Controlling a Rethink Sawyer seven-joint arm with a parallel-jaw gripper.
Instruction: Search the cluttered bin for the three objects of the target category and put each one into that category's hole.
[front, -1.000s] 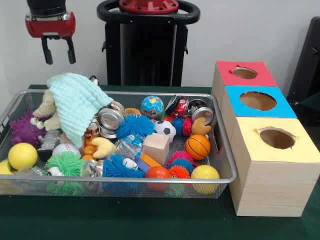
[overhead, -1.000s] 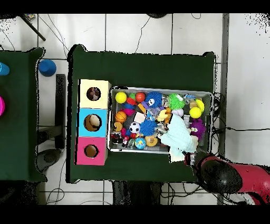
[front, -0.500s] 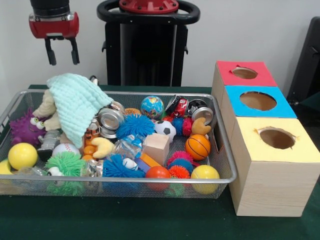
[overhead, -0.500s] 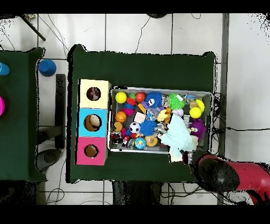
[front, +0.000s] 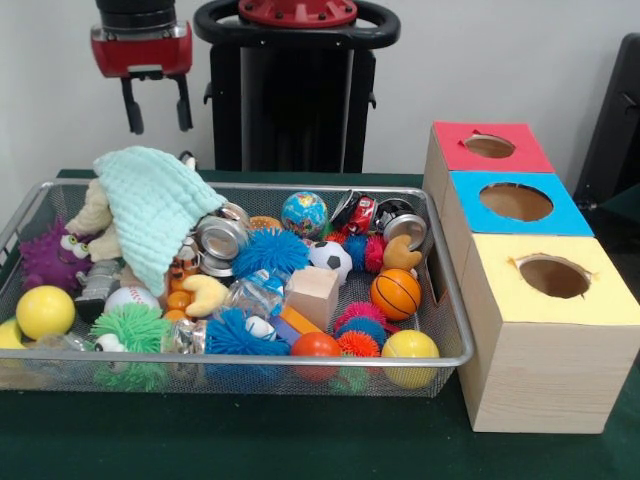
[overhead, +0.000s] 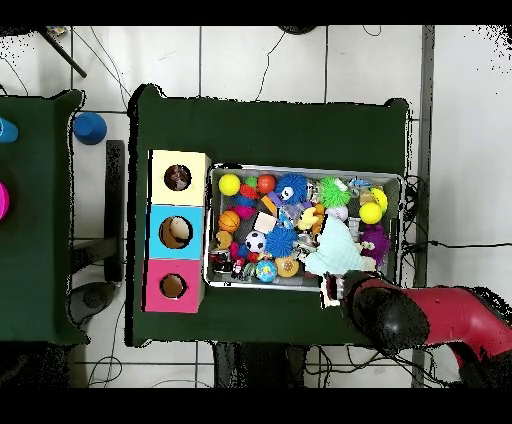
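A wire mesh bin (front: 445, 300) (overhead: 402, 215) holds a heap of toys: spiky balls, a basketball (front: 396, 293), a soccer ball (front: 329, 258), a globe ball (front: 304, 213), yellow balls and metal tins (front: 220, 238). A mint cloth (front: 152, 205) (overhead: 340, 252) lies over a plush toy at the bin's left end. My gripper (front: 156, 103) hangs high above the bin's far left corner, open and empty. Beside the bin stands a row of boxes with holes: red (front: 489, 146), blue (front: 515, 201) and yellow (front: 553, 275).
A wooden block (front: 313, 294) sits mid-bin among the balls. A black cart stands behind the table (front: 296, 90). In the overhead view the red arm (overhead: 450, 318) reaches in from the lower right, and a second green table (overhead: 40, 215) lies at the left.
The gripper has shifted right in the front view, along the bin's far side, staying high and open. Nothing in the bin has moved.
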